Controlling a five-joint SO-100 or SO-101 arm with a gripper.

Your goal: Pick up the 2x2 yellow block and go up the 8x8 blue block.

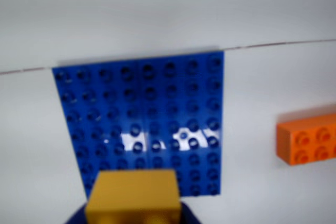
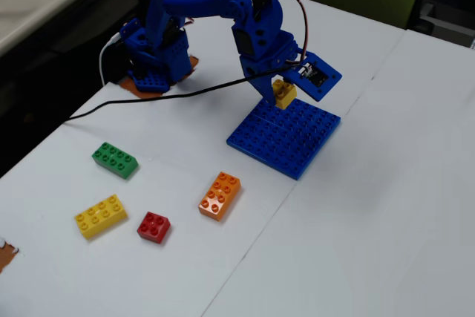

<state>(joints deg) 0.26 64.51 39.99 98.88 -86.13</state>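
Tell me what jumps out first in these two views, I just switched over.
In the fixed view, the blue arm dominates, its fingers shut on the 2x2 yellow block held just above the far edge of the 8x8 blue block. Loose bricks lie nearer the camera: green, long yellow, red and orange.

Glossy studded plastic: blue baseplate [image 1: 142, 119], with glare patches; yellow brick [image 1: 134, 195]; orange brick [image 1: 307, 139]. Worktop [image 2: 386, 206]: smooth, matt white.
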